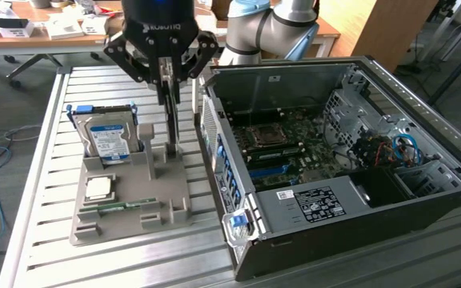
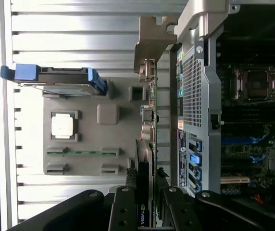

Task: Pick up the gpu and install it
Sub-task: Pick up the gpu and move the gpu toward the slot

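The gpu [image 1: 171, 120] is a thin card seen edge-on, standing upright over the far right part of the grey holder [image 1: 126, 210]. My gripper [image 1: 168, 81] comes down from above and is shut on the card's upper edge, one finger on each face. The card's lower edge is level with the holder's upright posts; I cannot tell whether it still sits in its slot. In the wrist view the gpu [image 2: 146, 159] runs as a narrow strip from my gripper [image 2: 144, 211] to its silver end bracket [image 2: 152, 41]. The open computer case [image 1: 335, 156] lies just to the exterior view's right.
The holder also carries a silver hard drive [image 1: 106, 135] with a blue label, a square processor [image 1: 100, 188] and a green memory stick [image 1: 122, 206]. The case's motherboard [image 1: 283, 150] faces up. Everything rests on a slatted metal table [image 1: 38, 180]. A cluttered wooden desk [image 1: 46, 27] stands behind.
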Robot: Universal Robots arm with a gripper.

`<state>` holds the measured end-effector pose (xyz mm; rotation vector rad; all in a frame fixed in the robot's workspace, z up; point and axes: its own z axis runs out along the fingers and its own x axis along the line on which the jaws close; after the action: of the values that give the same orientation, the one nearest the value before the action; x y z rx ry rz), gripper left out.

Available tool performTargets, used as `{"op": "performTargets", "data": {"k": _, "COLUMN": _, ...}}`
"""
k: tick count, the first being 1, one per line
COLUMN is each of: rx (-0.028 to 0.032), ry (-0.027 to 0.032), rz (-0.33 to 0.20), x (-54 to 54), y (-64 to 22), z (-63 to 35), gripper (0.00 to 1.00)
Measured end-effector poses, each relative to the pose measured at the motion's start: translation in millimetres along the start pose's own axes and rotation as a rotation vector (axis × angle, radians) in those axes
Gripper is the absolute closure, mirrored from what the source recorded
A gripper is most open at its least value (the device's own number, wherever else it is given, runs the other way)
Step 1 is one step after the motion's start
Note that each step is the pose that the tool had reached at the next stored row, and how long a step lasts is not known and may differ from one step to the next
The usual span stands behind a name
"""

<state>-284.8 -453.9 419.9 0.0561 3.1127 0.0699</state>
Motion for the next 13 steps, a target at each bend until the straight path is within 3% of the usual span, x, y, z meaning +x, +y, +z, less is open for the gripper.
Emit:
{"op": "performTargets", "data": {"k": 9, "rx": -0.0001, "ry": 0.0001, "rz": -0.003, "x": -0.9, "y": 1.5, "z": -34.0, "gripper": 0.74}}
{"op": "performTargets", "data": {"k": 13, "rx": -0.0001, "ry": 0.0002, "rz": -0.004, "x": -1.0, "y": 1.7, "z": -37.7, "gripper": 0.74}}
